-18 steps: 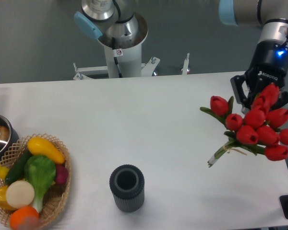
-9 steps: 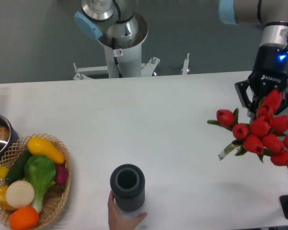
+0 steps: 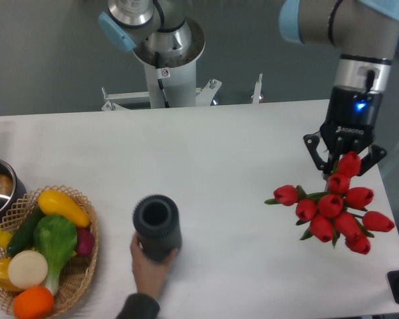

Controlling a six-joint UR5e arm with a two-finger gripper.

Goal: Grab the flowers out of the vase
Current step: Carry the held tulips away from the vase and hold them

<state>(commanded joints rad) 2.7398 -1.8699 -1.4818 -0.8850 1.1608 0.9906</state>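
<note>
Since the earlier frames a hand (image 3: pixel 148 271) at bottom centre has shifted the vase (image 3: pixel 157 226) left; flowers (image 3: pixel 332 208) sit lower, mid-right, clear of it. Extraction looks done. Gripper (image 3: pixel 339 164) above them: fingers hidden behind buds, probably clamped on the bunch, can't confirm.

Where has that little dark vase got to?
The vase stands empty at the table's front, gripped by a person's hand, between the wicker basket and the flowers.

Basket (image 3: pixel 80 279) at table's (image 3: pixel 219 159) left, vase (image 3: pixel 157 227) right of it, flowers (image 3: pixel 332 209) far right under claw (image 3: pixel 339 166)
</note>
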